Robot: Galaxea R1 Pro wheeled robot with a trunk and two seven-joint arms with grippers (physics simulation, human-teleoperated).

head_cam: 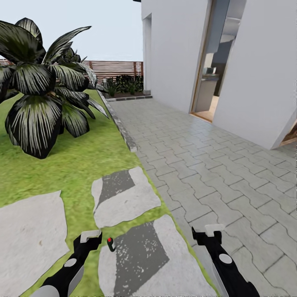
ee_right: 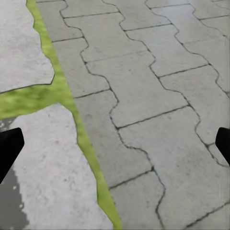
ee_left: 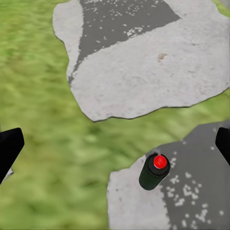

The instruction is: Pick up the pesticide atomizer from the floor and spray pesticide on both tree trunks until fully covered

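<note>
Atomizer [ee_left: 154, 172]: small dark can, red nozzle cap, upright on a stepping stone [ee_left: 143, 206] at the grass edge, just ahead of the left gripper [head_cam: 90, 236]. Likely light, rigid, smooth-sided; grip mid-body, below the cap. Left gripper spread wide, empty. Right gripper [head_cam: 214, 229] spread, empty, over paving [ee_right: 143, 96].

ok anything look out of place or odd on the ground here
Only the small dark green atomizer with a red cap, standing upright by itself at the edge of a grey stepping stone beside the grass, just ahead of the left gripper. Nothing looks spilled or damaged.
</note>
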